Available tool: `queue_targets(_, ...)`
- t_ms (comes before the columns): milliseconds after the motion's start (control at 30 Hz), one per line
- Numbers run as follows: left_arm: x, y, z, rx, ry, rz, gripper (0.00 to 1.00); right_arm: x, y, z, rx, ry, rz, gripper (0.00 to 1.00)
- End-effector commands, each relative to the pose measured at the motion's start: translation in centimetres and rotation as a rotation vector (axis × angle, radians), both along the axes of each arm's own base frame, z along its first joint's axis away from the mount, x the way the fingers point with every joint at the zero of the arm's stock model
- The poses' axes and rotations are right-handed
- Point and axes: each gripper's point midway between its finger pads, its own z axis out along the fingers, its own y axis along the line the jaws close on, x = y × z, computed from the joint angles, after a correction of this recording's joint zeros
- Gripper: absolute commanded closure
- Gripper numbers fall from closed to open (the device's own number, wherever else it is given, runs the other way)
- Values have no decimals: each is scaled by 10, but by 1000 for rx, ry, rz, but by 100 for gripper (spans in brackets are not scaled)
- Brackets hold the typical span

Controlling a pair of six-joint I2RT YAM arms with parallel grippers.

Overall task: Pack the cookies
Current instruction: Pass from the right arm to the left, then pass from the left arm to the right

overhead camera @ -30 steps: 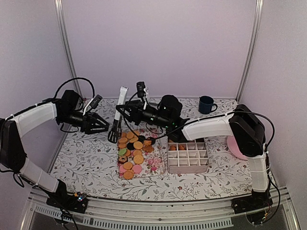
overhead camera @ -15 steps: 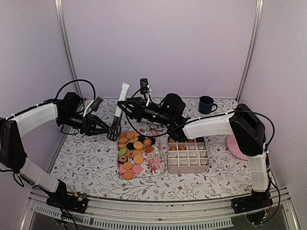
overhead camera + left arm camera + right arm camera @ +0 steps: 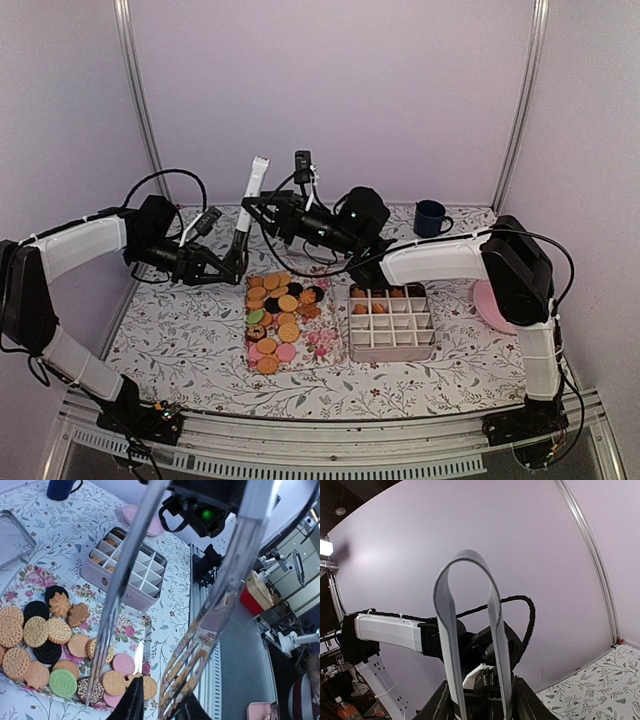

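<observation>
While the right gripper [image 3: 257,206] clamps the upright tongs [image 3: 256,180] mid-handle at frame centre, the left gripper [image 3: 232,266] pinches one blade near its tip. The cookies [image 3: 275,305] lie on the floral tray [image 3: 327,346] below, with a few in the far cells of the divided box [image 3: 392,338].

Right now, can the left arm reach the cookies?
Probably, yes: the cookies lie uncovered near the left end effector. But tongs, gripped by the right end effector, sit between the left fingers.
</observation>
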Motion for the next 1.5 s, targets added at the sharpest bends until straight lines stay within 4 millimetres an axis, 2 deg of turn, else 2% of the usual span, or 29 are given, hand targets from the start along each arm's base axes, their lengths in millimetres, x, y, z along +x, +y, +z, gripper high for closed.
queue_targets(0, -4, -5, -3, -16, 18, -22, 84, -3, -5, 21, 64, -29, 17, 61)
queue_targets(167, -4, -4, -2, -7, 3, -22, 96, -6, -6, 12, 36, -33, 36, 56)
queue_targets(400, -6, 3, -11, 87, -62, -41, 99, -7, -25, -15, -100, -32, 229, 26)
queue_targets(500, -5, 6, -14, 125, -89, -49, 100, -9, -32, -25, -193, -46, 290, 20)
queue_targets(633, -5, 7, -15, 139, -103, -55, 100, -14, -36, -33, -261, -60, 366, 19)
queue_targets(900, -8, 6, -15, 151, -117, -68, 100, 4, -38, -34, -260, -56, 298, 19)
queue_targets(1033, -8, 6, -15, 159, -128, -68, 100, 22, -40, -33, -245, -38, 219, 19)
queue_targets(1233, -9, 7, -15, 161, -129, -67, 100, 22, -41, -26, -215, -37, 233, 17)
queue_targets(1467, -8, 6, -11, 155, -146, -69, 100, 30, -51, -38, -237, -1, 200, 17)
